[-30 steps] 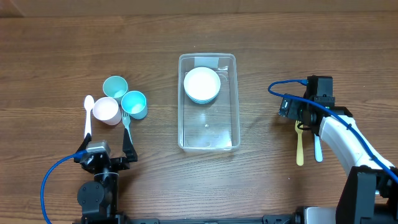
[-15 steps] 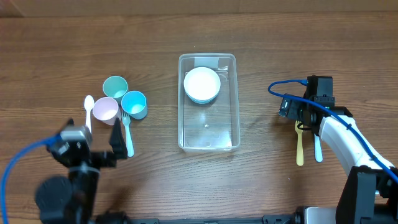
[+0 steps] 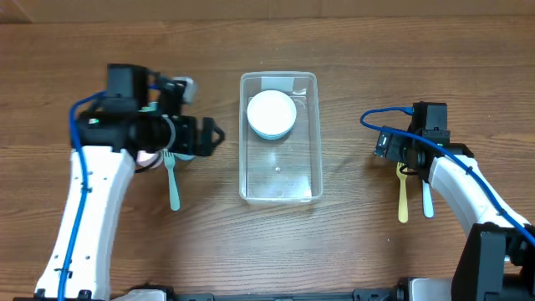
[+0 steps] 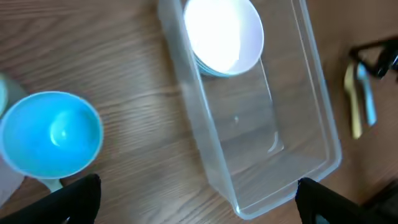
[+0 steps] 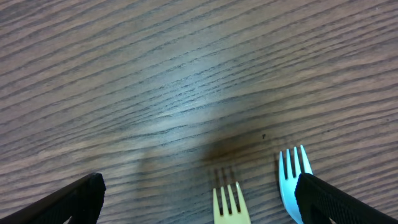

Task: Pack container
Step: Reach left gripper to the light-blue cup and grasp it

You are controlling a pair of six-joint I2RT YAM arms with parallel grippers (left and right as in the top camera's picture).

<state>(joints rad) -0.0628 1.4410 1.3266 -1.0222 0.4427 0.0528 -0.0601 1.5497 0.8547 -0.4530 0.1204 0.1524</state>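
The clear plastic container (image 3: 278, 180) stands at the table's centre, with a white bowl (image 3: 272, 112) nested in a teal one at its far end. My left gripper (image 3: 212, 135) is open and empty. It hovers just left of the container, above the cups. The left wrist view shows the container (image 4: 261, 143), the bowl (image 4: 224, 34) and a teal cup (image 4: 53, 134) between my wide-spread fingers (image 4: 78, 199). My right gripper (image 3: 403, 160) is open and empty above the tines of a yellow fork (image 5: 229, 205) and a blue fork (image 5: 293, 177).
A teal fork (image 3: 173, 182) lies on the table below my left arm, beside a pink cup (image 3: 147, 157) that is partly hidden. The yellow fork (image 3: 403, 199) and the blue fork (image 3: 427, 201) lie side by side right of the container.
My left arm has risen from the front left edge and swung over the cups, up beside the container. The right arm has not moved.
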